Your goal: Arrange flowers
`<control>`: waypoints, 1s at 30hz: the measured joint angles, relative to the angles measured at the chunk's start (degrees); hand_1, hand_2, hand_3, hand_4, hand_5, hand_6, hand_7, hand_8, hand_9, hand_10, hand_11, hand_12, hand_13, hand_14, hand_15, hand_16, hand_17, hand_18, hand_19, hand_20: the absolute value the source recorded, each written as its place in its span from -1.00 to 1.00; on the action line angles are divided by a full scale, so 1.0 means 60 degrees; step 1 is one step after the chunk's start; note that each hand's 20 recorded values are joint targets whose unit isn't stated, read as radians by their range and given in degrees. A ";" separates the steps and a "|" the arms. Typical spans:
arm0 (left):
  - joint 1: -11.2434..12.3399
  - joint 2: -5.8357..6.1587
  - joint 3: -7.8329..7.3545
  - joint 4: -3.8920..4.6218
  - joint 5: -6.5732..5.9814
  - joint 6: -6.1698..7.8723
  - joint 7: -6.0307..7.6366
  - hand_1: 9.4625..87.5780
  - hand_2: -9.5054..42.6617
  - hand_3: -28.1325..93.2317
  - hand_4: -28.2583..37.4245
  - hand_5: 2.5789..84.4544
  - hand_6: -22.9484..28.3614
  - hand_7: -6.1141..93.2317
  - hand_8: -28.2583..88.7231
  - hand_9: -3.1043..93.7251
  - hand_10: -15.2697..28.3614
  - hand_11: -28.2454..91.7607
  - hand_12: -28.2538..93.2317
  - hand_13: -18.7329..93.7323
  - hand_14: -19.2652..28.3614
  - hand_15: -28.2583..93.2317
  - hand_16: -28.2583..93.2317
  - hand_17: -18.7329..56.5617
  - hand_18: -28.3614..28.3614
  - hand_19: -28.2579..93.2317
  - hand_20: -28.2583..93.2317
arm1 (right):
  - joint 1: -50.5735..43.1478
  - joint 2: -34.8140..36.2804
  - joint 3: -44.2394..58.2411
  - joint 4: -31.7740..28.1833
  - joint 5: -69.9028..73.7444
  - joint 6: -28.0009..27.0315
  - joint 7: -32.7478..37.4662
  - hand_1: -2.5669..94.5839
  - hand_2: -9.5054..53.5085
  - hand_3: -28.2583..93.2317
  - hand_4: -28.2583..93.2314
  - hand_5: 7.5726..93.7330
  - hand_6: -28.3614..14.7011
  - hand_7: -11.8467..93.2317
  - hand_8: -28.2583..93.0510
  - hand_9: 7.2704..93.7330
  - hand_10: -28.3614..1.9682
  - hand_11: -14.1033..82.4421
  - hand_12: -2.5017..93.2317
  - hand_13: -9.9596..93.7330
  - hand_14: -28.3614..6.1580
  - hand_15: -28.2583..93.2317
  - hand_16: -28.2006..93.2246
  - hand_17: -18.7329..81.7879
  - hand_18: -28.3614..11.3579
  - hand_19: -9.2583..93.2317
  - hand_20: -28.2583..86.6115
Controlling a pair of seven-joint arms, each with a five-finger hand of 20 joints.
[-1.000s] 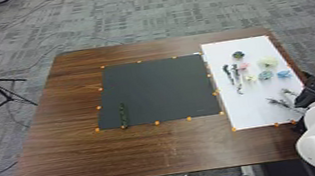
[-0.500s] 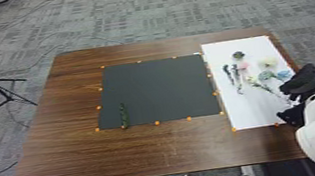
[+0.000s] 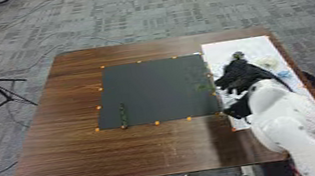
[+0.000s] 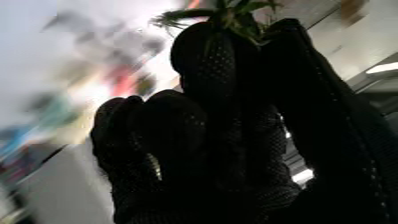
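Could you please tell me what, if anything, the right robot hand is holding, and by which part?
The right robot hand pinches a leafy green sprig between thumb and finger, just below its spreading leaves.

the black-gloved right hand has moved left across the white rectangular sheet; a green leafy sprig, pinched at its fingertips, now reaches beyond them over the dark rectangular mat

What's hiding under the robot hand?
The robot hand, pinching a green sprig, is over the white sheet. A yellowish flower and a blue flower show beside the hand. Whatever lies right beneath is covered, so I can't tell.
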 measured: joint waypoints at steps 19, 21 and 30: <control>-0.0253 0.0283 0.0473 0.0068 -0.0005 0.0100 0.0004 -0.69 0.01 0.61 -1.00 -0.20 0.21 -0.77 -0.63 -0.34 0.29 -0.38 -0.36 -0.30 0.34 -0.23 -0.59 -0.62 0.38 -0.19 -0.37 | 0.3160 -0.3177 -0.3246 0.3227 -0.0221 -0.0698 0.0165 0.17 -1.00 0.66 -0.87 0.69 0.21 -0.09 -0.20 0.85 0.07 -0.09 -0.01 0.79 0.24 0.55 0.01 0.26 -1.00 1.00 0.18; -0.0312 0.0332 0.0530 0.0093 -0.0005 0.0106 0.0001 -0.69 0.01 0.61 -1.00 -0.20 0.21 -0.77 -0.63 -0.34 0.29 -0.38 -0.36 -0.30 0.34 -0.23 -0.59 -0.62 0.38 -0.19 -0.37 | 0.3206 -0.3311 -0.3542 0.3479 -0.0506 -0.0578 0.0221 0.17 -1.00 0.66 -0.87 0.68 0.20 -0.08 -0.20 0.85 0.07 -0.09 0.00 0.78 0.22 0.55 0.02 0.26 -1.00 1.00 0.18; -0.0461 0.0446 0.0585 0.0152 -0.0001 0.0113 -0.0132 -0.69 0.01 0.61 -1.00 -0.20 0.21 -0.76 -0.63 -0.34 0.29 -0.38 -0.36 -0.30 0.35 -0.23 -0.59 -0.62 0.38 -0.19 -0.37 | 0.2901 -0.3382 -0.4288 0.3660 -0.1629 0.0599 0.0422 0.11 -1.00 0.61 -0.90 0.48 0.09 -0.18 -0.23 0.71 -0.07 -0.14 -0.12 0.68 0.11 0.56 0.00 0.18 -1.00 1.00 0.14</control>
